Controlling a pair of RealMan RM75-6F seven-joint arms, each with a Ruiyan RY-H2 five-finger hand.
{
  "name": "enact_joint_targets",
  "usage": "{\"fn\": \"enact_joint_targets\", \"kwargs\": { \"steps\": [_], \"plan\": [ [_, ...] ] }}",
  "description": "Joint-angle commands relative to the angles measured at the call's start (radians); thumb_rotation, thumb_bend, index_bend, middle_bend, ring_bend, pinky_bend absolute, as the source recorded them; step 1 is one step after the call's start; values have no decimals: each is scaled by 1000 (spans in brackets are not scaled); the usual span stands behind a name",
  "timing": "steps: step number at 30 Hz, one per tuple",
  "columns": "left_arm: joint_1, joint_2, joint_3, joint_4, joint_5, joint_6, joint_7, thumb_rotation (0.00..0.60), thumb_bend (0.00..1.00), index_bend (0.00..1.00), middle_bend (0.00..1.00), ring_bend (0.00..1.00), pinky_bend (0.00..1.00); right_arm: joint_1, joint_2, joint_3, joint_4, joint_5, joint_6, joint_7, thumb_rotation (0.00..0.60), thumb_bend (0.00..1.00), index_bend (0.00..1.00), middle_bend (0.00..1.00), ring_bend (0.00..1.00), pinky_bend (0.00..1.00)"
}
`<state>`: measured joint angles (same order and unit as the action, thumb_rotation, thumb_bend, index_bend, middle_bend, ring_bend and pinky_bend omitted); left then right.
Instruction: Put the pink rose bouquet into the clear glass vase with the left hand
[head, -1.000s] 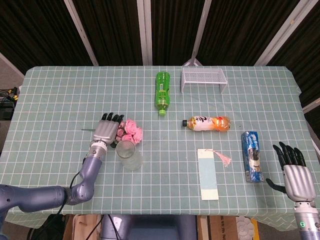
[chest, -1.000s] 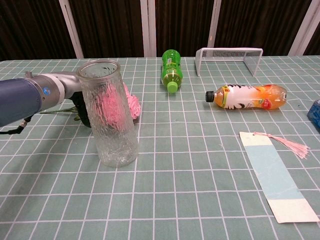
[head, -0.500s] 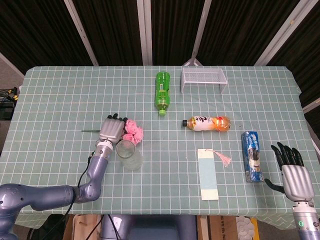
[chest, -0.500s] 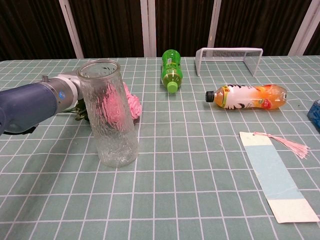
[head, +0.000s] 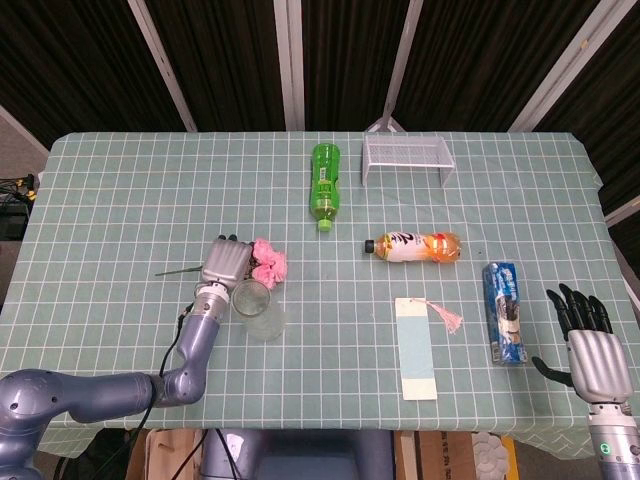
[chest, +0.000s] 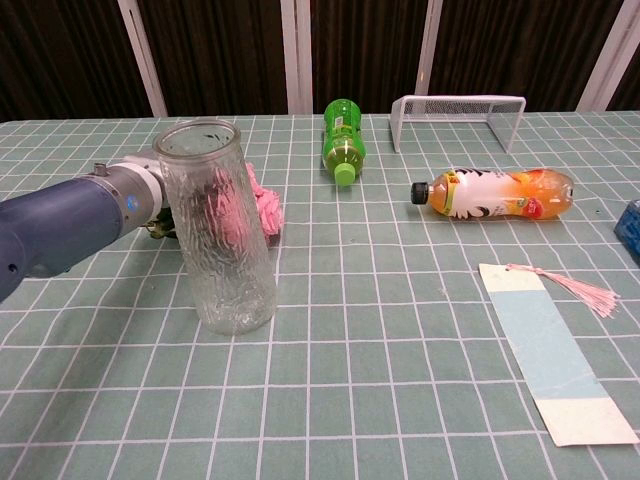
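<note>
Left hand (head: 226, 262) sits over the bouquet (head: 267, 262), fingers curled down onto the stems; whether it truly grips them, cannot tell, chest view hides the fingers behind the vase (chest: 217, 226). Stem tip (head: 176, 270) pokes out to the hand's left, pink blooms just right of the hand. Vase stands upright just in front of the hand, near the wrist, empty. Bouquet looks light and soft, blooms crushable, stems thin and likely to slip or bend; best taken at the stem bundle just below the blooms. Vase is glass, tall, tippy if knocked. Further right: green bottle (head: 325, 181), orange bottle (head: 414, 246), bookmark (head: 416, 346), blue pack (head: 504, 312). Right hand (head: 590, 345) empty, fingers spread, beside the pack.
</note>
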<state>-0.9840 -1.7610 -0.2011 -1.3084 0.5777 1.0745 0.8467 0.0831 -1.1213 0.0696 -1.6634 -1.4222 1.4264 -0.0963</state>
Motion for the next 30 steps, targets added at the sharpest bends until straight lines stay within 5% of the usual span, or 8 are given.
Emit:
{"fn": "enact_joint_targets", "kwargs": {
  "steps": [1,7,14,23,30],
  "plan": [
    [6,4,0,-1,26,15,-8,600,536,413,489,293,330,1,-1,0,1,0,-1,1,600,189,88,36,0,0],
    [43,63,-20,-59,94,39,-90,600,536,410,476,297,308,0,1,0,-1,1,-2,6,600,189,87,36,0,0],
    [118,250,-76,-227,158,61,-232,600,536,414,477,300,307,-4,6,-2,-8,-7,6,16,600,189,88,36,0,0],
    [253,594,-238,-541,221,-18,-610,600,536,429,477,300,305,-5,0,-8,-14,-16,8,-2,600,189,88,36,0,0],
    [341,767,-376,-721,290,-107,-955,600,535,435,477,299,289,-5,-1,-12,-22,-22,9,-12,600,189,88,36,0,0]
  ]
}}
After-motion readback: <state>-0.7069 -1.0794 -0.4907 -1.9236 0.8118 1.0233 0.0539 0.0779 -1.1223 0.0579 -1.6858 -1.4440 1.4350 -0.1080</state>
